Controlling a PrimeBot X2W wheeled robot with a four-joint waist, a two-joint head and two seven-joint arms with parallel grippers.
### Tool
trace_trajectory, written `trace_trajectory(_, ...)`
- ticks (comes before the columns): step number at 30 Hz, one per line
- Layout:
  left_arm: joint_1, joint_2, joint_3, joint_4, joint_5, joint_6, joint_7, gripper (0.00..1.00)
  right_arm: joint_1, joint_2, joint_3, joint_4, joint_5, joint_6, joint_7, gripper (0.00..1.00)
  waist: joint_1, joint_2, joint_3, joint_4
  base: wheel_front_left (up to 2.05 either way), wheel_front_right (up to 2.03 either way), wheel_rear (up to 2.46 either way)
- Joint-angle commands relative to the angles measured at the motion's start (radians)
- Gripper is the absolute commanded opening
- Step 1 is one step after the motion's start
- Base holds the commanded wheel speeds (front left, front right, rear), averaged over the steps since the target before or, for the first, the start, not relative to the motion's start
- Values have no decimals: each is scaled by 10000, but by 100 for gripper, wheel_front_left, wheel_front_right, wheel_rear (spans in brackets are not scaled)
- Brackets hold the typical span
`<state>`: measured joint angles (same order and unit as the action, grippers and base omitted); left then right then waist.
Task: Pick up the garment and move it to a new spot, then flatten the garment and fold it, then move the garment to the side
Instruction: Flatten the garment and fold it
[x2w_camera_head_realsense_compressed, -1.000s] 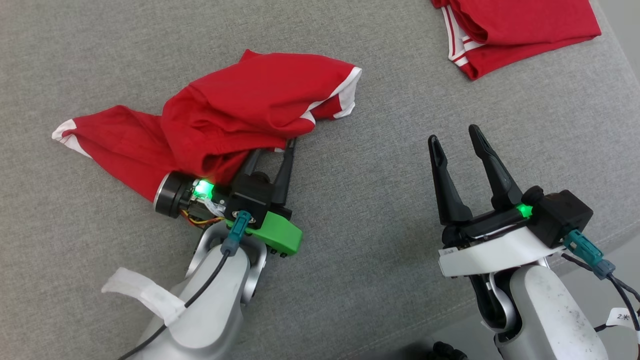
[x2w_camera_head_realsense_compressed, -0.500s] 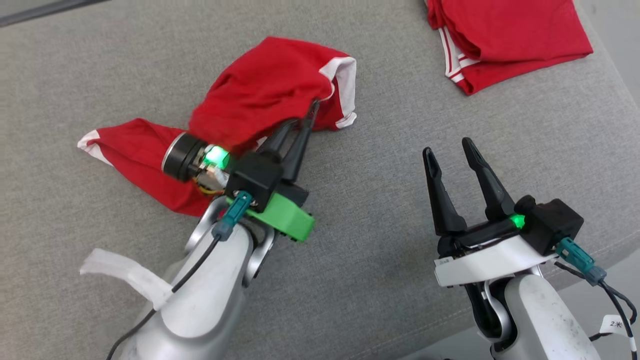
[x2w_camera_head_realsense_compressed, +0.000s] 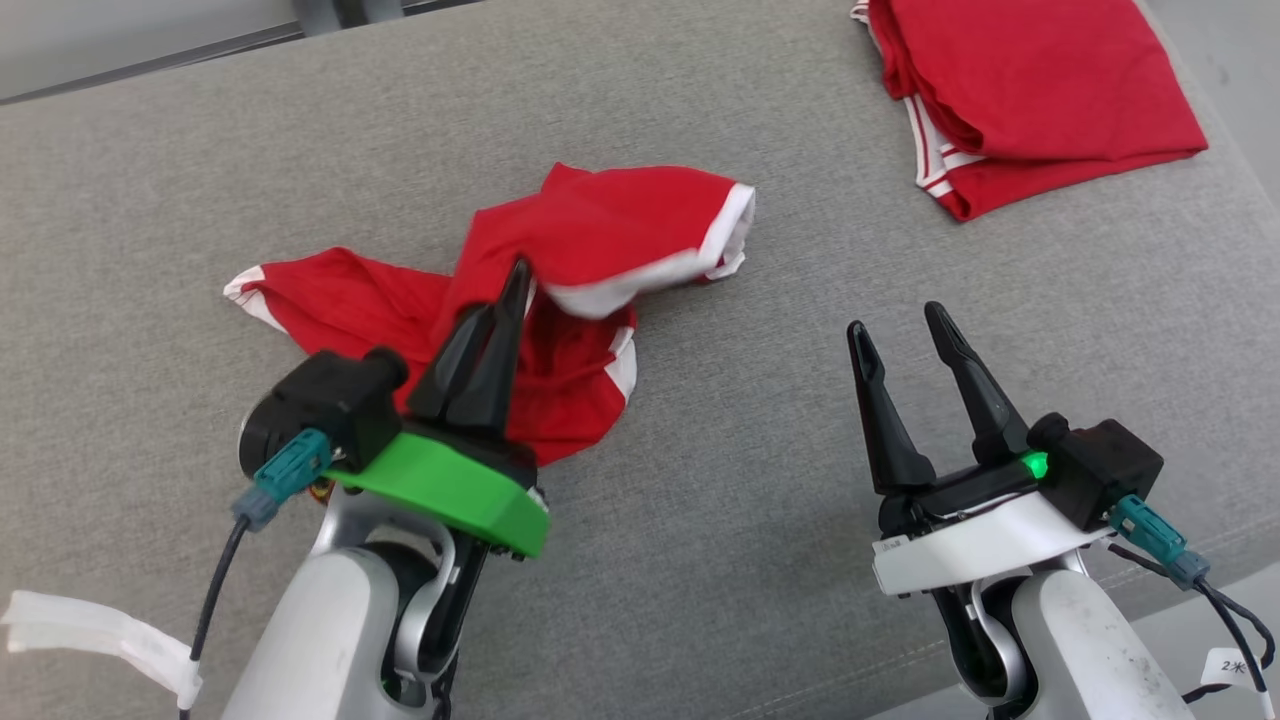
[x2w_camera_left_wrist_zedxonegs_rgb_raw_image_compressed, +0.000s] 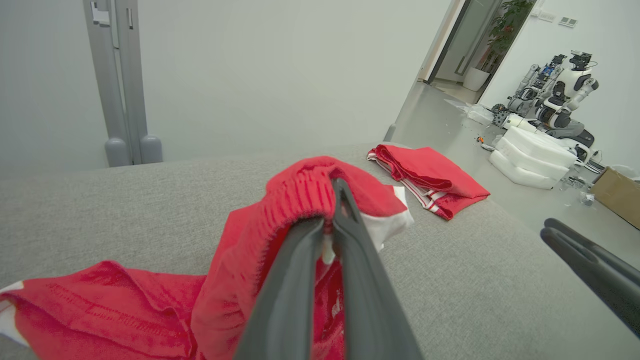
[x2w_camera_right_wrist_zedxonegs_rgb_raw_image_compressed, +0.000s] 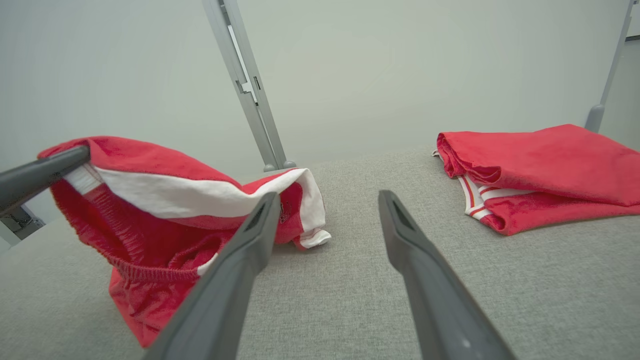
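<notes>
Red garment (x2w_camera_head_realsense_compressed: 600, 220) bunches on the grey cushion (x2w_camera_head_realsense_compressed: 750, 420), pinched tight in our left gripper (x2w_camera_head_realsense_compressed: 518, 268); our right gripper (x2w_camera_head_realsense_compressed: 897, 322) hovers near, spread wide, empty.

Parted right tool (x2w_camera_right_wrist_zedxonegs_rgb_raw_image_compressed: 328, 196) near red garment (x2w_camera_right_wrist_zedxonegs_rgb_raw_image_compressed: 150, 160)

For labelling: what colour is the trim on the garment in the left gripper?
White trim on the red garment; clearest in right wrist view.

Can't tell from here how much cloth is actually inside the left claw (x2w_camera_head_realsense_compressed: 517, 270), since the garment (x2w_camera_head_realsense_compressed: 600, 220) bunches right over its tips. The white hem (x2w_camera_head_realsense_compressed: 620, 290) just past them is smeared. The folded red pile (x2w_camera_head_realsense_compressed: 1040, 90) way beyond the right claw (x2w_camera_head_realsense_compressed: 896, 320) runs off the top edge.
</notes>
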<state>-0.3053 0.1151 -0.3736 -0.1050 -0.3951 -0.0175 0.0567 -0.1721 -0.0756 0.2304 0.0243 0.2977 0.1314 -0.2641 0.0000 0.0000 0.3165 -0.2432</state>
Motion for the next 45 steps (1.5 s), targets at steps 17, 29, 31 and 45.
trace_trajectory(17,1005,-1,-560,1774,-679,-700,-1407,100,-55,-176,67,-13,45,-17,1,100,0,0,25,627,0,0,0)
trace_trajectory(29,676,88,-963,1746,-525,-746,-1277,0,-211,-124,94,13,90,-17,1,100,0,0,252,616,0,0,0)
trace_trajectory(31,650,71,-1002,1687,-554,-764,-1363,0,-206,-143,42,12,99,-17,1,100,0,0,267,639,0,0,0)
trace_trajectory(45,1699,1222,38,-831,-1612,-625,-759,0,-46,-662,67,472,588,-17,1,100,0,0,145,1772,0,0,0)
